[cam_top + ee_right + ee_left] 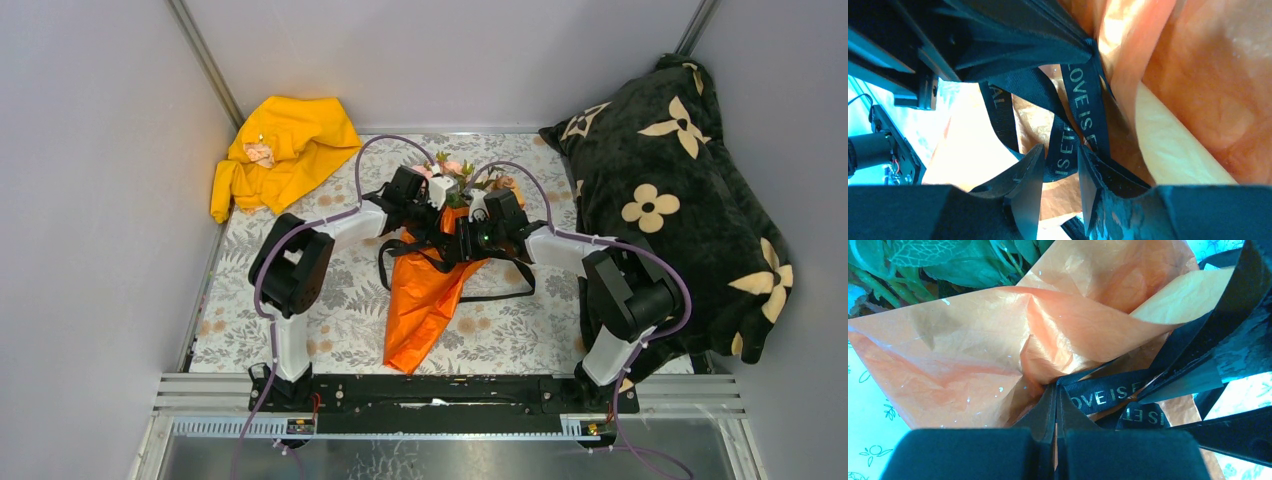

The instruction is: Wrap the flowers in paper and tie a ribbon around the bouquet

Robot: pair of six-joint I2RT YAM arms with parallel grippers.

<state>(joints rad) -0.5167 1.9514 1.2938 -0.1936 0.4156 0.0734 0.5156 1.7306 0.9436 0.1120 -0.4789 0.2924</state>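
**A:** What were the left fingers doing?

**B:** They were pressed fully together on the ribbon, right where it cinched the paper at the bouquet's waist. The gold lettering ran out from their tips.

**A:** And the right fingers?

**B:** They were partly apart. A length of ribbon passed through the gap between them, but they weren't clamped on it. They sat just beside the left pair, on the right of the bouquet's waist.

**A:** Where was the bouquet itself?

**B:** It lay on the surface between the two arms. The narrow orange tail pointed toward the arm bases and the flowers were at the far end. Green leaves showed above the paper's open rim. The paper was creased and gathered in at the waist.

**A:** Was any of the ribbon loose?

**B:** Yes, black loops trailed onto the surface on both sides of the bouquet.

**A:** What else was around it?

**B:** A yellow garment lay crumpled far off to the bouquet's left, against the back wall. A black pillow with cream flower shapes lay along its right.
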